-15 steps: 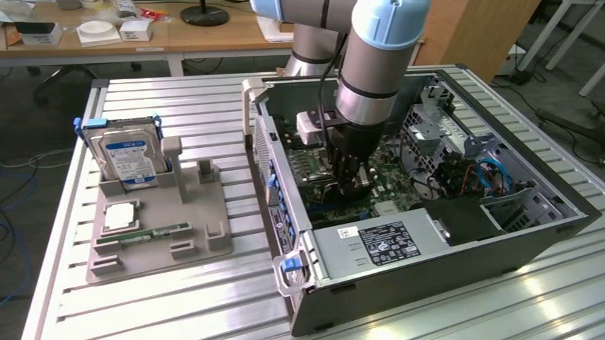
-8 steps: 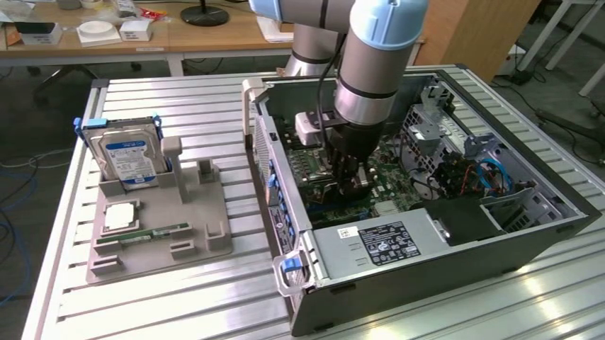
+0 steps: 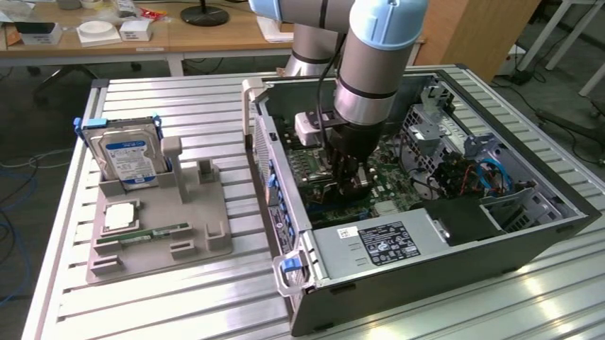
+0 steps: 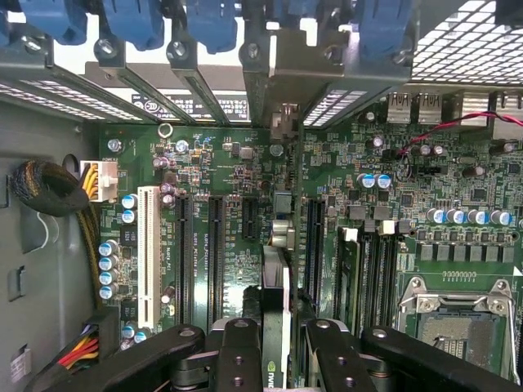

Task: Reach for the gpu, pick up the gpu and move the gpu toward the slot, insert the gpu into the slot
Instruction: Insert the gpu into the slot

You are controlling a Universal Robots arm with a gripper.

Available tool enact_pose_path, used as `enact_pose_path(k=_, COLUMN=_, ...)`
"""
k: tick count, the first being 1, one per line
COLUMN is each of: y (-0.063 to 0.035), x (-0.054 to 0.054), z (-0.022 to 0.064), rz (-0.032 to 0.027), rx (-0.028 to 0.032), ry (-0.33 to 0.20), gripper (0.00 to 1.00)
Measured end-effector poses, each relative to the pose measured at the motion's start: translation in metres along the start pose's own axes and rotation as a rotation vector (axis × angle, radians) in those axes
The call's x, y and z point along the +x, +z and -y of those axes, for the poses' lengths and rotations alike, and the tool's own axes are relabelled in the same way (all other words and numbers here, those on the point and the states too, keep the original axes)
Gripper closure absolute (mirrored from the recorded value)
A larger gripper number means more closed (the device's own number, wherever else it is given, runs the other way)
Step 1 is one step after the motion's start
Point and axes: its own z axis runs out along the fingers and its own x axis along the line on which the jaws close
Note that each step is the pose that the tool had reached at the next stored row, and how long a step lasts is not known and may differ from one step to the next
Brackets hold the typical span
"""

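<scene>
1. The end effector (image 3: 352, 185) hangs inside the open computer case (image 3: 529, 234), low over the motherboard (image 4: 458, 163), and its black fingers (image 4: 237, 351) are clamped on the gpu (image 4: 276, 310).
2. In the wrist view the gpu is seen edge-on between the fingers: a thin upright card with a silver metal bracket end (image 4: 282, 233) leading away from the camera and a dark body bearing a green logo mark close to the fingers.
3. In the exterior view a round black fan cooler (image 3: 358, 185) shows at the fingertips, just above the board.
4. The card stands upright among the long parallel connectors, in line with a gap in the rear bracket bay (image 4: 286, 122); the slot itself is probably hidden beneath it, and I cannot tell whether the card is seated.
5. On the desk (image 3: 189, 297) beside the case, a grey holder (image 3: 161, 234) carries a blue-labelled hard drive (image 3: 127, 156) and a small green memory stick (image 3: 156, 232)
</scene>
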Motion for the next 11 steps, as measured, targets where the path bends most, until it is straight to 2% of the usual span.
enact_pose_path(k=11, y=0.0000, x=0.0000, z=0.0004, rz=0.0025, rx=0.0012, ry=-0.018, gripper=0.74)
